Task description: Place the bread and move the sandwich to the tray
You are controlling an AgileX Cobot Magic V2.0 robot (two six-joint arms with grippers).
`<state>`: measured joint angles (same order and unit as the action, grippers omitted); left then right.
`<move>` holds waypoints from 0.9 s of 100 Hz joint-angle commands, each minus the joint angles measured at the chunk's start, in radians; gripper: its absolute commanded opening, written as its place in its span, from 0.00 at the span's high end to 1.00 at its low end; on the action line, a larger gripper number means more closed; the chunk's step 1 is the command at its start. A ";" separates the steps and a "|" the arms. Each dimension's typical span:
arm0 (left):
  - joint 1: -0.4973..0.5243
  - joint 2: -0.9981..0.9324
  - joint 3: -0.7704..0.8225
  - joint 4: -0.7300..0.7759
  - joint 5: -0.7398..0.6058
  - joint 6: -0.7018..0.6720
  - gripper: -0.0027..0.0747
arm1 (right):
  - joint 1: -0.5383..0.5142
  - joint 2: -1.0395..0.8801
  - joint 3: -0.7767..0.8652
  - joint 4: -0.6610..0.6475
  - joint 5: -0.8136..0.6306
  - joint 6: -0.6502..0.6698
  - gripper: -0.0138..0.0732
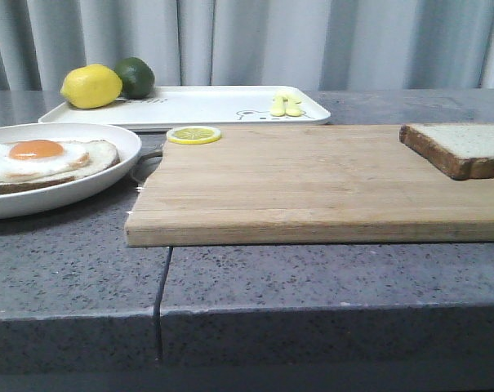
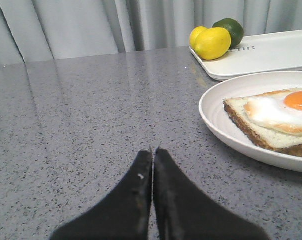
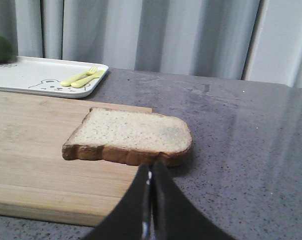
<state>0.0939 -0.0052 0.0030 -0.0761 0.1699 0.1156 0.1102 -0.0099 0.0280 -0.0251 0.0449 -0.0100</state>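
Grey speckled stone makes up the desk, and the front view shows no arm over it. At its left edge sits the round white plate carrying the sandwich, a crusted slice topped with a fried egg. Behind it the white tray holds a lemon and a lime at its left end and a pale yellow fork and spoon further right. A lemon slice lies at the back left corner of the wooden cutting board, and the bread rests on the board's far right end.

Only the left wrist view shows the left gripper: its black fingers are pressed together, holding nothing, above bare desk beside the plate.

Only the right wrist view shows the right gripper, likewise closed and empty, close to the bread's near crust. That view also reveals that the bread overhangs the board's edge onto the desk.
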 commanded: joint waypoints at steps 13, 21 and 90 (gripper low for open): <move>0.001 -0.032 0.014 -0.010 -0.075 -0.011 0.99 | -0.005 -0.020 -0.001 -0.002 -0.082 0.000 0.98; 0.001 -0.032 0.014 -0.010 -0.075 -0.011 0.99 | -0.005 -0.020 -0.001 -0.002 -0.082 0.000 0.98; 0.001 -0.032 0.000 -0.122 -0.140 -0.011 0.99 | -0.005 -0.020 -0.001 -0.002 -0.134 0.000 0.98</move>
<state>0.0939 -0.0052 0.0030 -0.1381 0.1446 0.1156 0.1102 -0.0099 0.0280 -0.0251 0.0276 -0.0100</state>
